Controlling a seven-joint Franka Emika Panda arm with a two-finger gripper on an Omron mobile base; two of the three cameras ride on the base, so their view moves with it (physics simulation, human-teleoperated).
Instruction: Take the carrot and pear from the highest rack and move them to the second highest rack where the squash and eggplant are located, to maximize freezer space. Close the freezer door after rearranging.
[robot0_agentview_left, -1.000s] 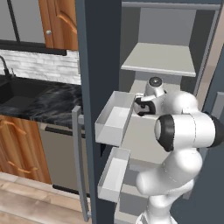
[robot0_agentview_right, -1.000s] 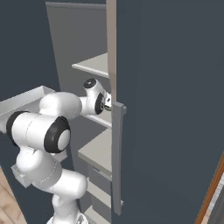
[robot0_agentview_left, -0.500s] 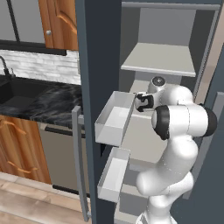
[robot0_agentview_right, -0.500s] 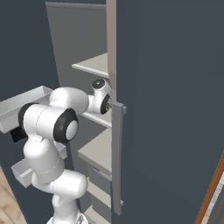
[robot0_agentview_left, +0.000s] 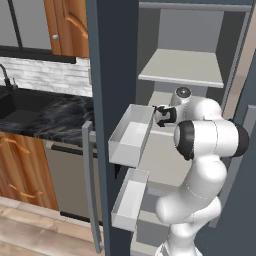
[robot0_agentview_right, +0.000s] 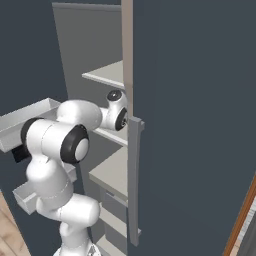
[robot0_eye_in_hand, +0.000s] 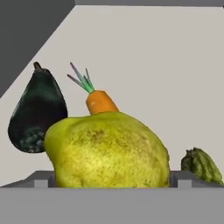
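The gripper (robot0_agentview_left: 161, 116) sits right at the front of the second-highest rack (robot0_agentview_left: 165, 160), and compared with a second ago the arm has reached further out, elbow rising and swinging forward, wrist pushing deeper into the compartment. That reads as the pear (robot0_eye_in_hand: 107, 151) being carried in to join the others. In the hand view the pear looms huge, dead centre and right against the camera, so it is probably clamped between the fingers, though the jaws themselves are hidden and I cannot tell their opening. Just behind it the carrot (robot0_eye_in_hand: 99, 100) pokes up, the eggplant (robot0_eye_in_hand: 37, 116) stands left, the squash (robot0_eye_in_hand: 202, 165) right.
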